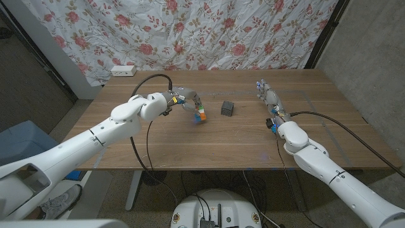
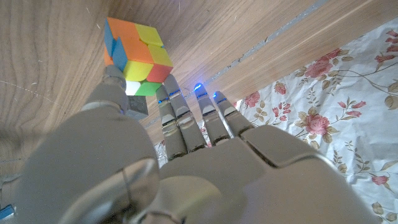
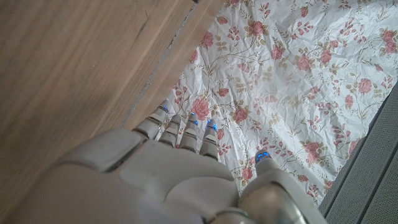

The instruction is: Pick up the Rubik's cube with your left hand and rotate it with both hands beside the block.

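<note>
Left hand (image 1: 185,100) has the Rubik's cube (image 1: 200,114) pinched at its fingertips, other fingers reaching out straight past it; in the left wrist view the cube (image 2: 137,56) sits off the tip of the thumb side with orange, yellow and green faces showing, wooden table (image 2: 56,50) behind it. Cube looks lifted just off the table (image 1: 190,149), hard to be sure from the head view, and it is near the dark block (image 1: 228,108), just to the block's left with a gap between them. So pick-up step looks done or nearly done, cube already beside the block. Right hand (image 1: 270,99) is well apart on the other side of the block, holding nothing, fingers extended and together-ish, standing near the far right part of the table; right wrist view shows its fingers (image 3: 186,134) straight out toward the floral cloth (image 3: 298,74), nothing in them. Next move, as I judge it: right hand has to cross over toward the cube, passing the block without knocking it, and take the free side of the cube so both hands can twist it. Left pinch looks light, cube could slip when the right hand pushes. Farther back, a white power strip (image 1: 123,70) at the table's far left edge, then the floral backdrop (image 1: 190,31).
</note>
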Controlling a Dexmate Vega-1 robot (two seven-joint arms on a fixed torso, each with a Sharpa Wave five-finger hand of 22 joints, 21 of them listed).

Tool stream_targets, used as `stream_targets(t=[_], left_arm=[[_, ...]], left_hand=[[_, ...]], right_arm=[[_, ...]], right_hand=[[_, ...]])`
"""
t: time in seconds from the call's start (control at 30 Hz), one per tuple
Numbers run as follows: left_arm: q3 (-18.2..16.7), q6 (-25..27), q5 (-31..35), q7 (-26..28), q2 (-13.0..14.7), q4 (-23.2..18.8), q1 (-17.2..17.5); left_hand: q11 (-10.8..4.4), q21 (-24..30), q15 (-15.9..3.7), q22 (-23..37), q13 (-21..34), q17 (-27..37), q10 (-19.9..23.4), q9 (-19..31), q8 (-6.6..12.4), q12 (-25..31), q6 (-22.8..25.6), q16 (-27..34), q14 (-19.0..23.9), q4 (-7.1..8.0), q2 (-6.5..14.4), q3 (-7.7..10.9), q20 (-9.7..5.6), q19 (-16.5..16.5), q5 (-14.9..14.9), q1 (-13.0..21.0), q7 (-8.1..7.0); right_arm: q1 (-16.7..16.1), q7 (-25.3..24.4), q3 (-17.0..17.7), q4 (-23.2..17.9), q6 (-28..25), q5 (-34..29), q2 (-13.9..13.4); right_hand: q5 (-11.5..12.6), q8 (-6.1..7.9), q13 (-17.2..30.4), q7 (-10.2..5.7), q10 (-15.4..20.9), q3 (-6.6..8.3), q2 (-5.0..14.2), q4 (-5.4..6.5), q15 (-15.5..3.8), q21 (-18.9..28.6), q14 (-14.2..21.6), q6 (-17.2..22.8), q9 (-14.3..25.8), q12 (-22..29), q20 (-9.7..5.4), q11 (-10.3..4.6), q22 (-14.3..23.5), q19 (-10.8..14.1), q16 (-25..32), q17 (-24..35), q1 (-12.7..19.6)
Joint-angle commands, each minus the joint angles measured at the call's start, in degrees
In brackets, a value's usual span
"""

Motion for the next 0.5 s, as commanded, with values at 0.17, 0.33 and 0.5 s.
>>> stream_targets(t=[0.17,0.33,0.5], left_arm=[[0.88,2.4,3.29,-2.37,-0.66,-0.76,0.5],[1.56,3.73,5.25,-4.07,-0.75,-1.27,0.31],[1.7,4.72,5.85,-5.31,-0.98,-1.55,0.28]], left_hand=[[-0.97,0.06,-6.84,0.09,0.2,0.06,-1.88,0.22,-0.25,-0.15,-0.89,-0.45,-0.38,0.09,0.15,-0.01,0.64,0.2,0.3,-0.33,-0.34],[-0.95,0.04,-6.83,0.09,0.18,0.05,-2.72,0.19,-0.57,-0.33,-1.82,-0.69,-0.83,0.18,-0.15,-0.19,0.77,0.16,0.26,-0.97,-0.82],[-1.02,-0.08,-6.71,0.09,0.15,0.04,-3.63,0.15,-0.76,-0.51,-2.49,-0.98,-1.47,0.26,-0.5,-0.38,0.86,-0.2,0.21,-1.62,-0.98]], right_arm=[[0.64,-0.2,-1.24,1.27,-0.33,0.24,0.83],[0.67,-0.32,-1.35,1.55,-0.13,0.39,1.08],[0.52,1.07,-0.9,2.75,1.63,2.97,2.14]], right_hand=[[0.33,0.45,0.14,-0.03,0.86,0.4,1.57,0.25,-0.2,0.32,0.53,0.49,0.07,0.36,-0.14,-0.08,0.14,0.44,0.21,0.09,0.88],[0.33,0.48,0.15,0.03,0.92,0.45,1.64,0.19,-0.19,0.28,0.54,0.61,0.07,0.35,-0.1,0.08,0.14,0.42,0.21,0.09,1.0],[0.31,0.45,0.16,0.1,0.9,0.46,1.71,0.14,-0.19,0.24,0.43,0.57,0.07,0.31,-0.12,0.07,0.14,0.41,0.2,0.13,1.06]])
